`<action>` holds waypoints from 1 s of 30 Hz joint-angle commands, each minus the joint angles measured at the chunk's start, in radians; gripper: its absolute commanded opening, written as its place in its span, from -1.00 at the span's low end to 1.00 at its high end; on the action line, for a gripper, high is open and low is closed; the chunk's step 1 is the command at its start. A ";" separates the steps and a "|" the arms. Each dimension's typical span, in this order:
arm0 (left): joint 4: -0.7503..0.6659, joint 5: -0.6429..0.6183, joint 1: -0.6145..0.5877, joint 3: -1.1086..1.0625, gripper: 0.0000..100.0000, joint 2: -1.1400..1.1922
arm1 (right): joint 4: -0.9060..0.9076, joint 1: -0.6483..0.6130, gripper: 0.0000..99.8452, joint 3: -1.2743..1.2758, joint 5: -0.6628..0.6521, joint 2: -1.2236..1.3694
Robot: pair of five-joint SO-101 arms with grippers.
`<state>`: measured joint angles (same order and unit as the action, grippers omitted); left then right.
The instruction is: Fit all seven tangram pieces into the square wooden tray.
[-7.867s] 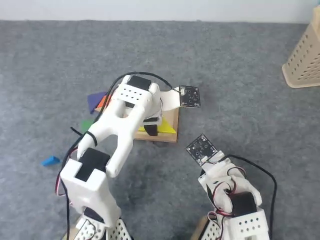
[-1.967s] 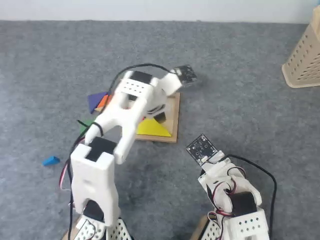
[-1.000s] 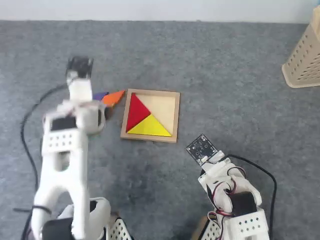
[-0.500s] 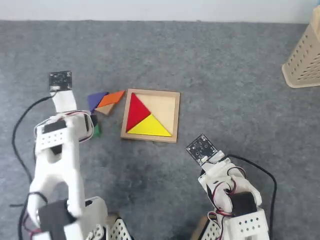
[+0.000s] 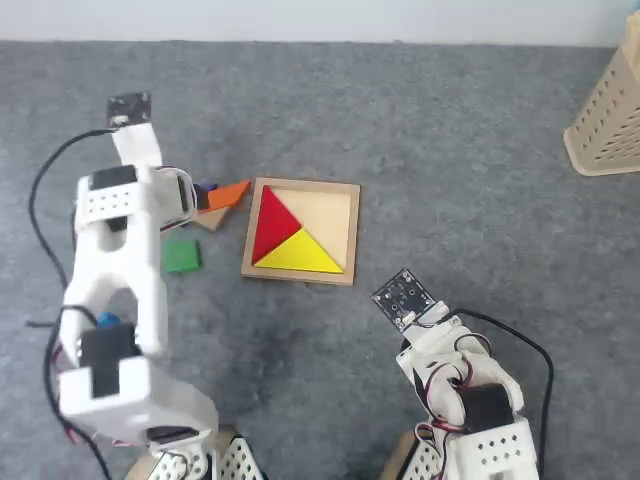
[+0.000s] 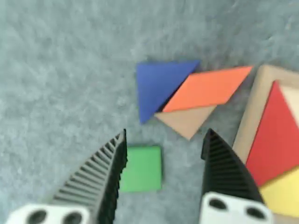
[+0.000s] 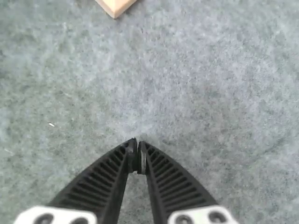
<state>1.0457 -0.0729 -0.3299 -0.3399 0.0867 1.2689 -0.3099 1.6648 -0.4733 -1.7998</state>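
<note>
Grey carpet (image 5: 450, 150), left gripper (image 6: 166, 133) spread wide over green square (image 6: 140, 168), right gripper (image 7: 137, 142) pressed closed near wooden tray (image 5: 300, 184)

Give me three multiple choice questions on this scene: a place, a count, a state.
1. The green square lies: A in the tray; B on the carpet beside the tray; C on the orange piece.
2. Pieces in the tray: A two; B four; C seven.
3. The right arm's jaws are: A wide open; B shut on a piece; C shut, empty.
B: it rests on grey carpet, apart from the tray. A: just the red triangle and yellow triangle. C: their tips meet with nothing between.
</note>
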 commanded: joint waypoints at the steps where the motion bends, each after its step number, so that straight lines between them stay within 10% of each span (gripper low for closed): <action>1: 0.140 -0.017 -0.003 0.067 -0.51 0.060 | 0.005 -0.001 -0.98 0.018 0.006 -0.015; 21: 0.063 0.172 -0.117 0.001 -0.52 0.115 | 0.005 -0.001 -0.98 0.018 0.006 -0.015; 30: 0.161 0.098 0.040 0.179 -0.52 0.038 | 0.005 -0.001 -0.98 0.018 0.006 -0.015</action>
<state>1.1638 0.0852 -0.3821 -0.2677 0.2140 1.2689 -0.3115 1.6648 -0.4733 -1.7998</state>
